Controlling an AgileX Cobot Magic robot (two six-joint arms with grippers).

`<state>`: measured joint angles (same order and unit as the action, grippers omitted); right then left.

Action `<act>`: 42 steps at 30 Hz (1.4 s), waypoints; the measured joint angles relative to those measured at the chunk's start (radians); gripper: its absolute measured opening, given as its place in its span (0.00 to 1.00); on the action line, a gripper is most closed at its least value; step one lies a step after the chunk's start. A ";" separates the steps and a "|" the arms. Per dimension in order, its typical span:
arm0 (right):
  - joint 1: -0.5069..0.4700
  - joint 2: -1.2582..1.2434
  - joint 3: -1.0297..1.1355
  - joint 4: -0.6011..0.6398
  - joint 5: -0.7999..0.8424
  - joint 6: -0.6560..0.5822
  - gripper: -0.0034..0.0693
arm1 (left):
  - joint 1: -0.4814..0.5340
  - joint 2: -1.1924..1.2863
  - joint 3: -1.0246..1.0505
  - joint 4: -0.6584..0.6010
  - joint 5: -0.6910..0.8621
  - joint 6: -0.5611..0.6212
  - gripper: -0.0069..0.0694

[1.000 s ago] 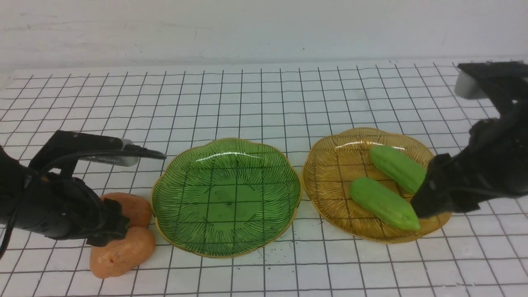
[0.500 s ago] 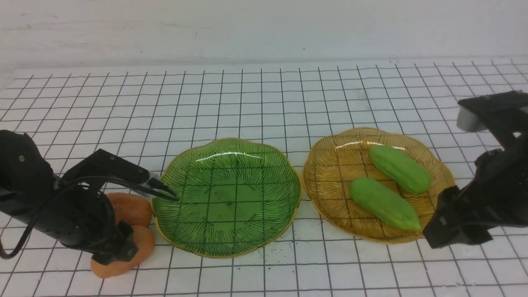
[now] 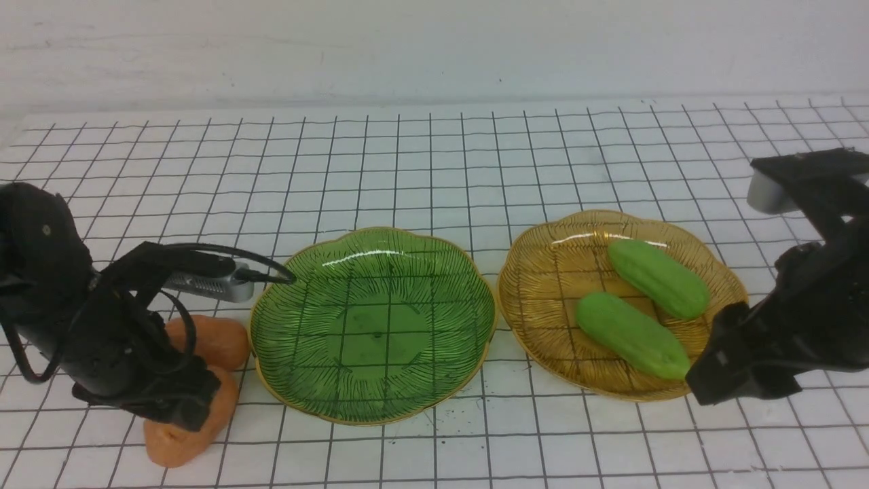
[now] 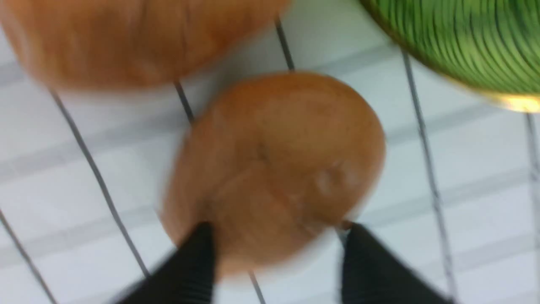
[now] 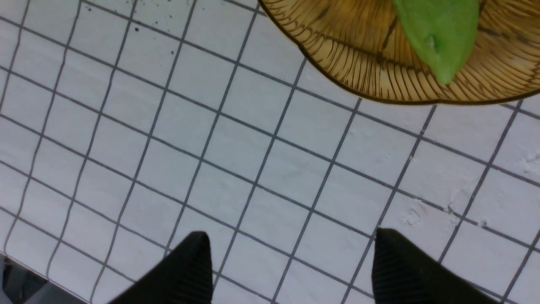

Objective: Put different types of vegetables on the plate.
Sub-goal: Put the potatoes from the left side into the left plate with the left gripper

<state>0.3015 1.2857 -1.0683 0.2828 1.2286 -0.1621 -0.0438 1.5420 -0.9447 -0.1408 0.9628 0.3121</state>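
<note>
While the left gripper (image 4: 276, 230) has its jaws straddling the nearer orange-brown egg-shaped potato (image 4: 274, 169), just left of the bare green ribbed glass plate (image 3: 373, 326), it's too blurry to tell if they're squeezing. Just behind sits the second potato (image 3: 214, 339). The amber glass plate (image 3: 543, 272) holds both light green tapered gourds (image 3: 631, 334); the right gripper (image 5: 291, 236) hangs beside it, jaws apart, empty.

- Near potato (image 3: 173, 441): orange-brown, egg-shaped, dimpled. It lies on the table at my left, one end between the jaws of my left claw (image 4: 276, 240).
- Far potato (image 3: 218, 341): same colour, just behind the first, close to the green plate (image 3: 373, 234).
- Back gourd (image 3: 657, 278) and front gourd (image 3: 631, 335): light green, tapered, lying slantwise side by side on the amber plate (image 3: 543, 299).
</note>
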 joint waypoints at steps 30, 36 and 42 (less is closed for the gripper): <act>0.002 0.000 0.000 0.004 -0.008 -0.003 0.69 | 0.000 0.035 -0.177 0.115 0.170 -0.567 0.71; 0.002 0.000 0.000 0.004 -0.008 -0.002 0.69 | 0.000 0.119 -0.149 0.078 0.029 -0.712 0.85; 0.002 0.000 0.000 0.004 -0.010 -0.002 0.69 | 0.000 0.210 -0.149 0.028 -0.051 -0.720 0.86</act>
<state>0.3033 1.2857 -1.0683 0.2871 1.2187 -0.1638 -0.0438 1.7521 -1.0933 -0.1126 0.9119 -0.4083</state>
